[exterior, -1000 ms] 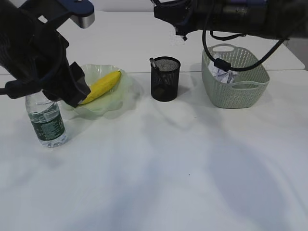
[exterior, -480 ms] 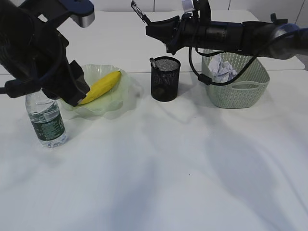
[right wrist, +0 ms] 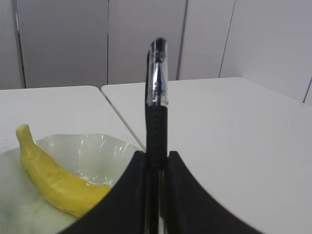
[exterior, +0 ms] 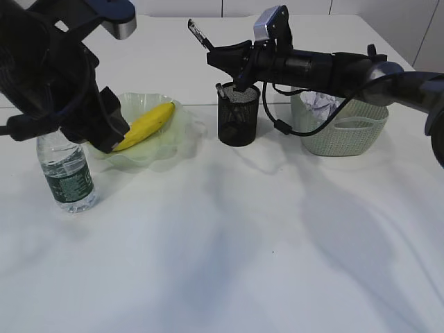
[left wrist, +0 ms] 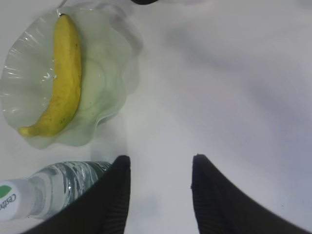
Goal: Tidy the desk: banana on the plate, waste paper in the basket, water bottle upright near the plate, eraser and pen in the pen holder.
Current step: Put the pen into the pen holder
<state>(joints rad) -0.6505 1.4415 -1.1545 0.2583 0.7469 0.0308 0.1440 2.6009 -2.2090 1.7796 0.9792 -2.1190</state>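
Gripping one pen (right wrist: 157, 97), right claw (exterior: 220, 57); left claw (left wrist: 158, 168) released beside one bottle (exterior: 67, 173).

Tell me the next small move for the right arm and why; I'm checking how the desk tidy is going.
Probably tip the pen upright and lower it into the pen holder. The right tool is shut on the pen above and slightly left of the holder, the pen slanting away. The banana already lies on the plate, and paper is in the basket.
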